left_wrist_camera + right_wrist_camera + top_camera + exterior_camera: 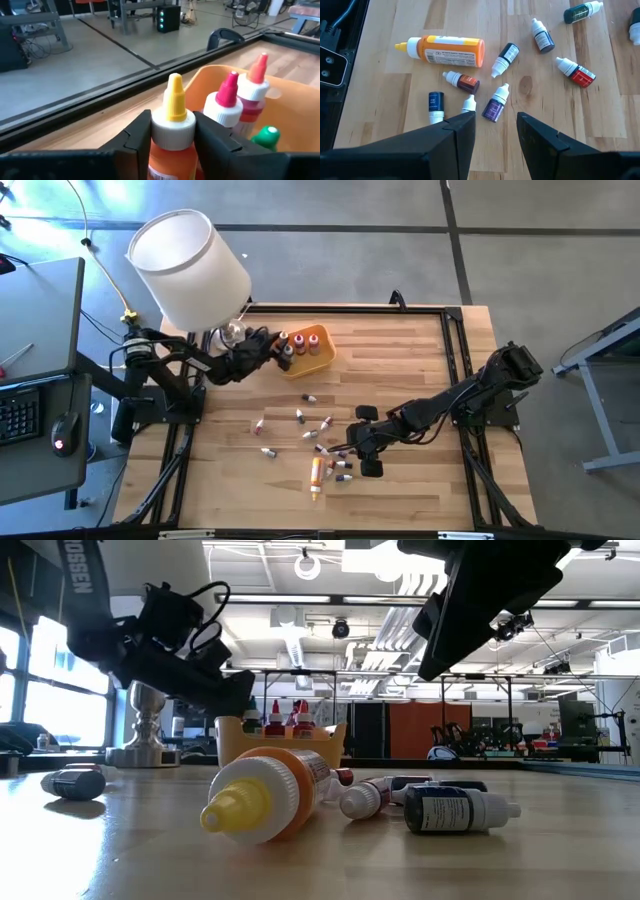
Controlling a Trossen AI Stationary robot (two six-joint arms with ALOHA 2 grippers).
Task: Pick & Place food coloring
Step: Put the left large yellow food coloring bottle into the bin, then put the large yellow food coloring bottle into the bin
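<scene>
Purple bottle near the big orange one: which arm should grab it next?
Right. Its open gripper hovers just above the purple bottle, while the left gripper is busy holding a yellow-capped bottle at the tray.

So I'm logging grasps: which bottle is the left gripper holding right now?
The yellow-tipped orange bottle, clamped at its white collar by the left gripper beside the orange tray. The pink-tipped and orange-tipped bottles stand free in it.

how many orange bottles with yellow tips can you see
2: a lying bottle on the table near the open right end effector; an upright bottle clamped in the left end effector at the orange tray. Others may be hidden.
</scene>
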